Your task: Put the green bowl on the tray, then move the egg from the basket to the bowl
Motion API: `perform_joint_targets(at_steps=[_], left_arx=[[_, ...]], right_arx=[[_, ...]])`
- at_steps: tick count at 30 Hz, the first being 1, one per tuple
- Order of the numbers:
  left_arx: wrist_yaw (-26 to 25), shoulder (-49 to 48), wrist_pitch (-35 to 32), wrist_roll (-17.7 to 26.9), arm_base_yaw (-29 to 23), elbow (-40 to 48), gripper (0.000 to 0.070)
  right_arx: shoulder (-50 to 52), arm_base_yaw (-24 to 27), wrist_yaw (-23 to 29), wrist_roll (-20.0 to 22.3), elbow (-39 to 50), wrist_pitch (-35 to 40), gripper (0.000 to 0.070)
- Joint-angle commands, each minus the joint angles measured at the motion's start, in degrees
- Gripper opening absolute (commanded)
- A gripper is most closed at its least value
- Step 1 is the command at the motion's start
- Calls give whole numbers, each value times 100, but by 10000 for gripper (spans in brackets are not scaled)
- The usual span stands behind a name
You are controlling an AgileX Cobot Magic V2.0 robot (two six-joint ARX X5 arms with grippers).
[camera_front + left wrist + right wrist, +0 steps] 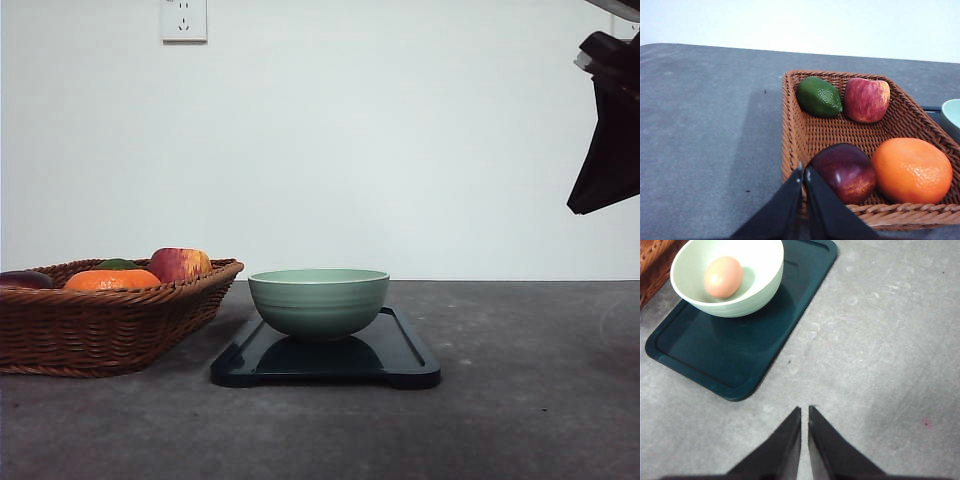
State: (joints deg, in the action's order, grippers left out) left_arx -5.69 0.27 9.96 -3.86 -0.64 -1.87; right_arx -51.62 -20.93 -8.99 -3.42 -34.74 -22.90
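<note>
1. Bowl (727,277), pale green ridged ceramic: on the glossy black tray (740,350); done.
2. Egg (723,276), smooth, tan-brown: inside the bowl; done by the look of it.
3. Basket (805,130), brown woven wicker: holds fruit.
4. Left end effector (804,172) and right end effector (805,412): both closed, empty.
5. Bench (880,340): grey, matte.

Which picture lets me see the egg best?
The right wrist view. It looks down into the bowl, so the egg lies in plain sight on the bottom. In the front view the bowl's wall hides it. The left wrist view catches just the bowl's edge beside the basket.
</note>
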Motion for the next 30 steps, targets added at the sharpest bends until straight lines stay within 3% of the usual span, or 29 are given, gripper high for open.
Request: perform_joint_targets(at_steps=[1,18,23,30], left_arx=[[15,-9,-76,59,-9,111,0],[15,-9,-76,59,-9,111,0],[15,-9,-76,59,-9,111,0],[15,-9,-78,59,-9,111,0]], right_arx=[[-26,-26,2,-42,-17,59,17],[48,-56,52,-23,-17,38,18],[444,-6,338,600,16,188,18],[1618,684,467,682,1028,1026,18]])
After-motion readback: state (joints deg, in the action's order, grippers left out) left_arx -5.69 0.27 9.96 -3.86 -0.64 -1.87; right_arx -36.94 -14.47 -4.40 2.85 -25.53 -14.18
